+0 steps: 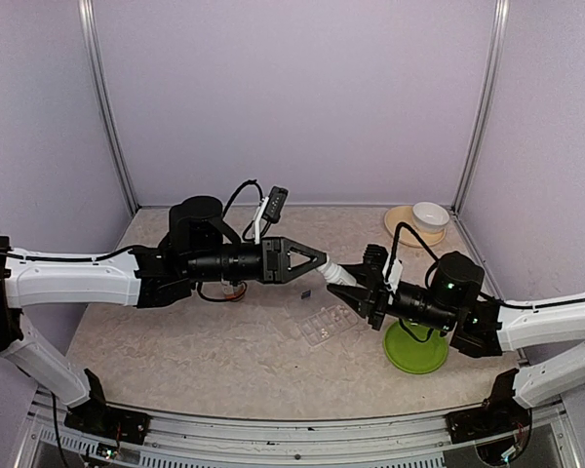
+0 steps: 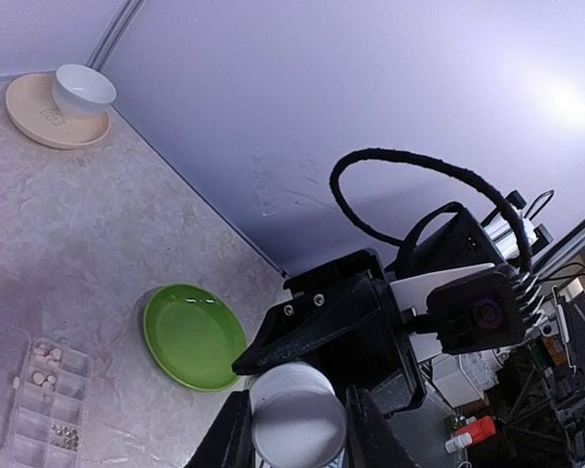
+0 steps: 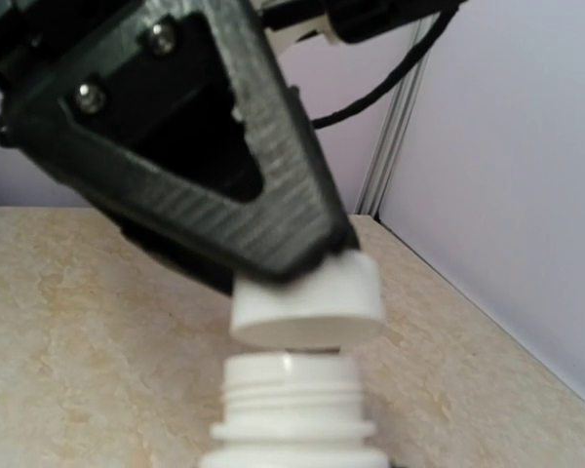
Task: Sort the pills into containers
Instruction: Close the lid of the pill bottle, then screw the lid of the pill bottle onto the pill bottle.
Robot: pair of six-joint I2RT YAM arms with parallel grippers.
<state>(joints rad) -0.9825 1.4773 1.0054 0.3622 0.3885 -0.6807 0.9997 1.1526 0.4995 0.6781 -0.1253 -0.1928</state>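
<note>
The left fingers (image 2: 232,437) are clamped on a white cap (image 2: 294,414), one on each side, holding it in the air. In the right wrist view the cap hangs just above the threaded neck of a white bottle (image 3: 291,409), a little tilted and apart from it, so the bottle is open. The right fingers (image 1: 369,295) don't show in their own camera. From overhead they look closed round the bottle's body, holding it off the table (image 1: 195,341) with its mouth turned toward the left arm.

Under the spot where the two arms meet, the clear pill organiser (image 1: 329,325) lies flat on the table, just beside the green plate (image 1: 415,349). In the left wrist view a few of its compartments hold small pale pills (image 2: 45,363), and the rest look empty. A white bowl (image 1: 430,214) sits on a beige plate (image 1: 406,223) in the far right corner, well apart from all this.

I'd say the step in hand is uncapping, and it is just about done. Next, the cap needs carrying clear and setting down. The right arm then has to bring the bottle's mouth low over the organiser and tip it slowly. That mouth looks wide against those little squares, so a quick pour would likely scatter pills across the table.
</note>
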